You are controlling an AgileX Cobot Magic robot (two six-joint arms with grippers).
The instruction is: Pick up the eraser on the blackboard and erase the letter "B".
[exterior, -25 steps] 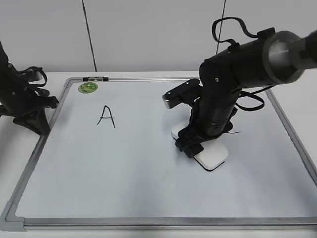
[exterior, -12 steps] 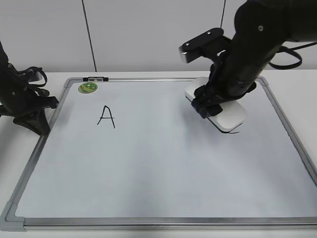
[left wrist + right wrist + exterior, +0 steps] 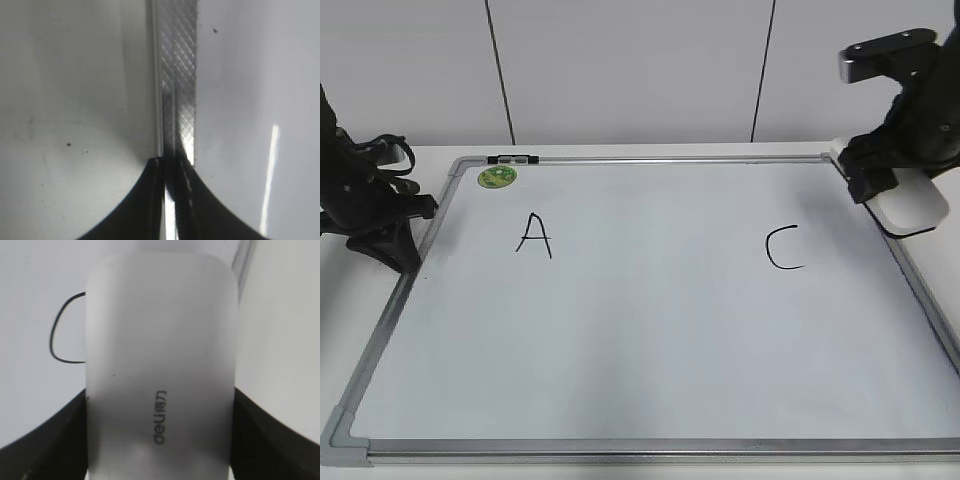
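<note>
While the right hand hung over the whiteboard's edge at about 3 o'clock in the exterior view, it gripped the eraser by its long sides, the white block tilted and lifted clear of the board surface. Seen from the right wrist camera, the eraser filled most of the picture, its small grey print readable near the lower middle, with a dark finger pressed against each flank. Beyond its left side, toward 9 o'clock, part of the black letter "C" curved on the white surface. On the blackboard, really a white dry-erase board in a silver frame lying flat on the table, the letter "A" stood toward 10 o'clock and the letter "C" toward 2 o'clock, well apart, with bare white board between them where no "B" could be made out. A round green sticker sat near the board's far left corner, just beside a small dark clip on the frame. The left hand rested at 9 o'clock, low at the board's left rim; in its wrist view the two dark fingers stood narrowly apart, straddling the ribbed aluminium frame strip, gripping nothing that I could tell.
</note>
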